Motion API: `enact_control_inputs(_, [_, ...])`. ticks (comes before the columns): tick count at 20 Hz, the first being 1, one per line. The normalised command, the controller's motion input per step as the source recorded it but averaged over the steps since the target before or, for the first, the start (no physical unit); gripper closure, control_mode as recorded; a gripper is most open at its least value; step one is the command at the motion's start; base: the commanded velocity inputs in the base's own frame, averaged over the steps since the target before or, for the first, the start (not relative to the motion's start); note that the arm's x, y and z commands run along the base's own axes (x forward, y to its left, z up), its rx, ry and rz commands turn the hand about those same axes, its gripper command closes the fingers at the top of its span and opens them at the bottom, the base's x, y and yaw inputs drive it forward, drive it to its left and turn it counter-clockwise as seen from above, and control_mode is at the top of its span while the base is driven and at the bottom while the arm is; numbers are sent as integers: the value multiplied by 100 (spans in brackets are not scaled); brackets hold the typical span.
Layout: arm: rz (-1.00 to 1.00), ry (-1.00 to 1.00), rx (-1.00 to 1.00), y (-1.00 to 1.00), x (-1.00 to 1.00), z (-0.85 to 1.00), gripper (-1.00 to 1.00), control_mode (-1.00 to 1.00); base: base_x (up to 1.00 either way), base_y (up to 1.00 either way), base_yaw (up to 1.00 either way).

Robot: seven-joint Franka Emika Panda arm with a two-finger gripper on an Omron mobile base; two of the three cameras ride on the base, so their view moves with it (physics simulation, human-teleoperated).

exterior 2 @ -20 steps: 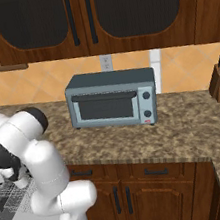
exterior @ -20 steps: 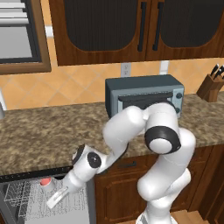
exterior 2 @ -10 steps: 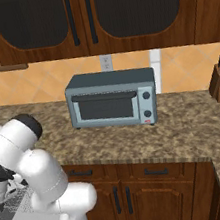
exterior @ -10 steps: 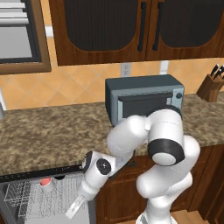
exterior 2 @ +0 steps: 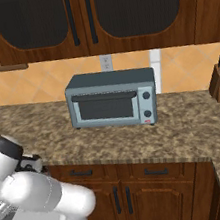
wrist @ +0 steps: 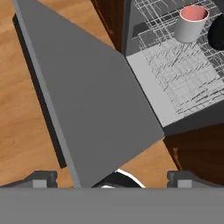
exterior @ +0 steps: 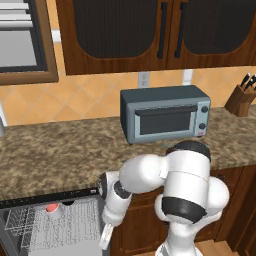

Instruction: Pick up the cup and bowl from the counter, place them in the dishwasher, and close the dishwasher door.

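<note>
you see one cup [wrist: 191, 24] upright in the rack [wrist: 183, 74], mouth up, one door [wrist: 92, 100] lowered, jaws released.

The cup [wrist: 191, 24] stands in the dishwasher [exterior: 50, 230] rack, the bowl [wrist: 217, 33] just beside it.

The door [wrist: 96, 100] hangs open, its flat panel broad across the floor space in front of the dishwasher [exterior: 30, 200]. Above the rack [wrist: 183, 74] room is free, save where the cup [wrist: 191, 24] stands upright near the bowl [wrist: 217, 33].
</note>
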Motion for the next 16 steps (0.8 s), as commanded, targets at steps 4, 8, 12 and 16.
enact_control_inputs(4, [0,-7,-58,100,-4,100,-100,-100,0,0,0])
enact_control_inputs(8, [1,2,-48,99,-3,100,-100,-100,0,0,0])
enact_control_inputs(12, [11,16,-11,75,-1,100,-100,-100,0,0,0])
enact_control_inputs(16, [16,2,35,23,0,100,-100,-100,0,0,0])
